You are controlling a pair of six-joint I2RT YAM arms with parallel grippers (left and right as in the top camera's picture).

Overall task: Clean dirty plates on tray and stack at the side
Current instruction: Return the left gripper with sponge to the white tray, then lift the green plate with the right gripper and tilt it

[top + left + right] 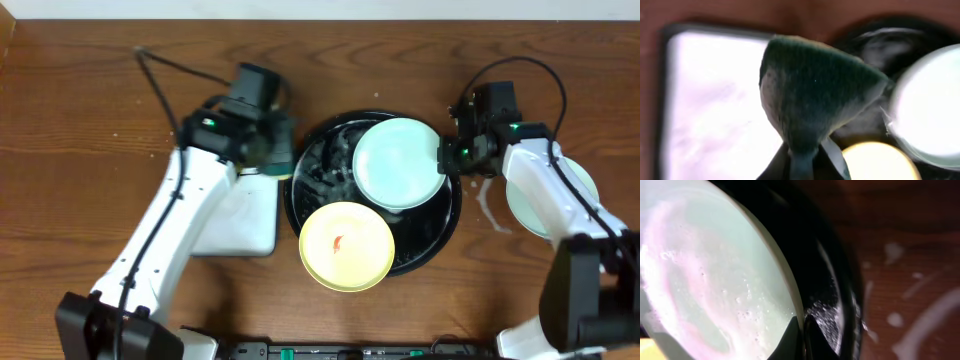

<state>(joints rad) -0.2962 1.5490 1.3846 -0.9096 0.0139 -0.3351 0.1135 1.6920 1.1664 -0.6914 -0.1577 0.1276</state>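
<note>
While right gripper (445, 157) is pinching soapy mint plate (398, 163) rim | left gripper (802, 157) clamping sponge (815, 95) | risk: slick rim slipping free.

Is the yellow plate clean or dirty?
Dirty: the yellow plate has a red-orange smear at its centre.
</note>
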